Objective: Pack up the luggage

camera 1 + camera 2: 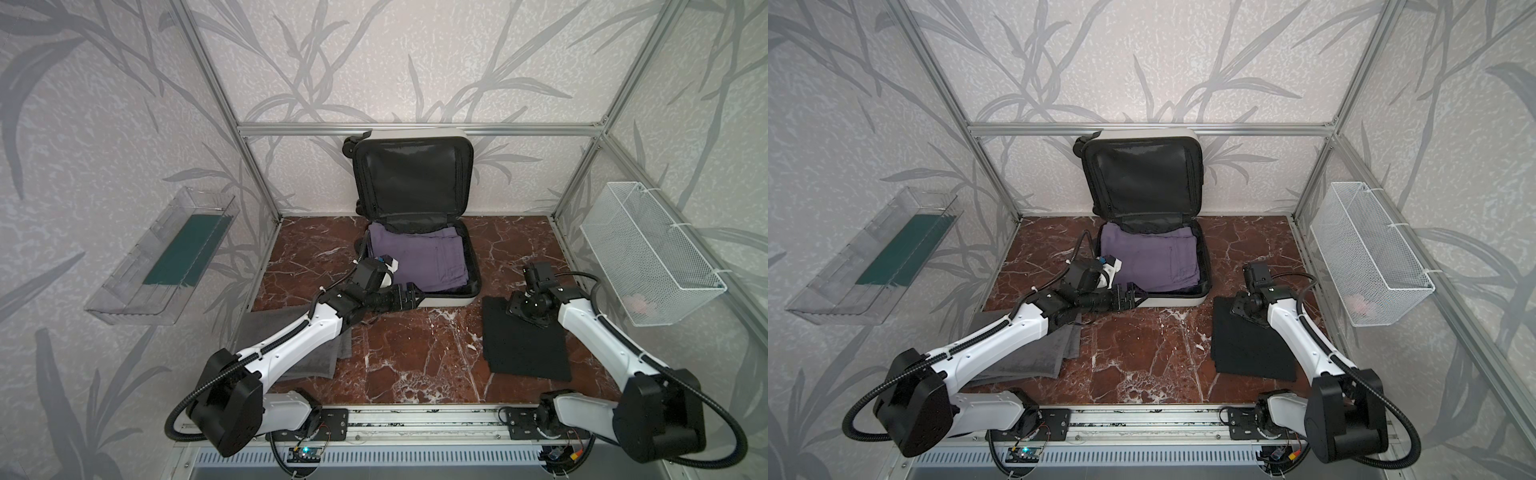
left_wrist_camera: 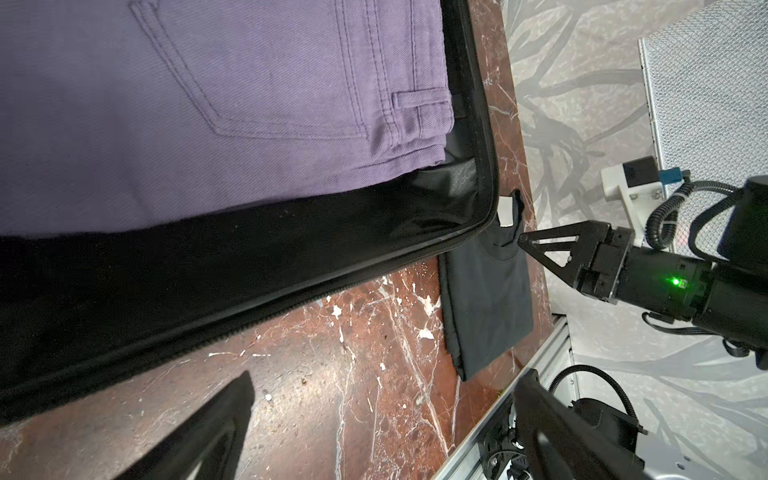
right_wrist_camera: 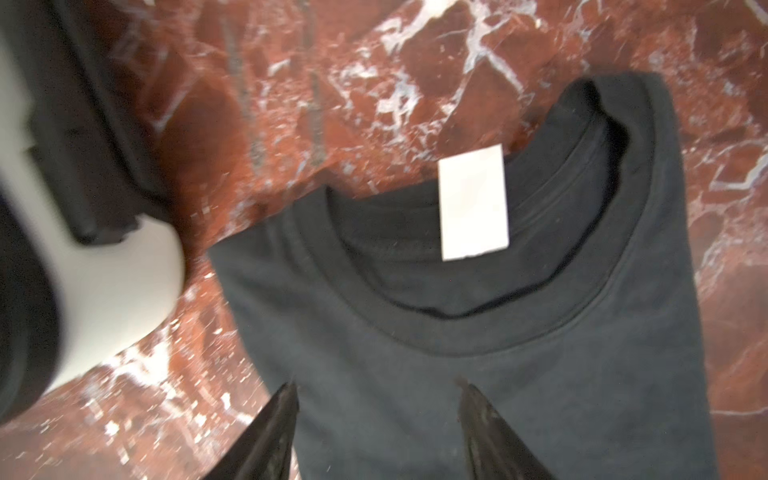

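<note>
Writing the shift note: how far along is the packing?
Done: folded purple jeans lie in the open white hard-shell suitcase. Under way: the right hand, open, is over the folded black T-shirt. Left: that shirt and the folded grey towel, both outside the case.

Both top views look down from high in front over the whole desk [image 1: 415, 353] toward the back wall [image 1: 374, 62]. The left wrist camera sits close beside the luggage [image 2: 249, 257]. The right wrist camera hangs close over the black shirt [image 3: 457, 374], seen in both wrist views.
</note>
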Tool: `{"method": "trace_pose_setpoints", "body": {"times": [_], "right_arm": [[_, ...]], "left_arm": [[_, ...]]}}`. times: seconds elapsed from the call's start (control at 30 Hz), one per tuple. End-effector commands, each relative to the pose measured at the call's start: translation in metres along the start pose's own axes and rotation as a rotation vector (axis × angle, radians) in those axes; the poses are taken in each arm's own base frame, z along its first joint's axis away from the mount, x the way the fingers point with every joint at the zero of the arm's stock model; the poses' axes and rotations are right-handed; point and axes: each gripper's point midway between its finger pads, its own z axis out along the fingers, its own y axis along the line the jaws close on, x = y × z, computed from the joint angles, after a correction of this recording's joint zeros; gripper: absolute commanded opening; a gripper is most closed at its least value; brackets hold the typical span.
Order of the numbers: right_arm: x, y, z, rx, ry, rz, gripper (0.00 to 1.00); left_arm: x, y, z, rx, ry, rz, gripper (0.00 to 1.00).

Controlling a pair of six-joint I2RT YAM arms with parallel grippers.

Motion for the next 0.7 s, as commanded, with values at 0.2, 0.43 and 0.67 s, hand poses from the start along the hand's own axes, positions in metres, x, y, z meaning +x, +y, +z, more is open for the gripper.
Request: {"method": "trace_pose_setpoints", "body": {"times": [0.2, 0.43, 0.67], "right_arm": [[0.043, 0.002, 0.033, -0.036, 0.148, -0.037, 0.52], [0.092, 0.022, 0.04, -0.089, 0.17, -0.04, 0.52], [0.128, 0.066, 0.037, -0.144, 0.163, -0.082, 0.52]], "left_arm": [[0.01, 0.006, 0.001, -0.012, 0.006, 0.009, 0.99], [0.027, 0.017, 0.011, -0.022, 0.041, 0.004, 0.99], [0.044, 0.031, 0.018, -0.039, 0.065, -0.022, 0.99]]}}
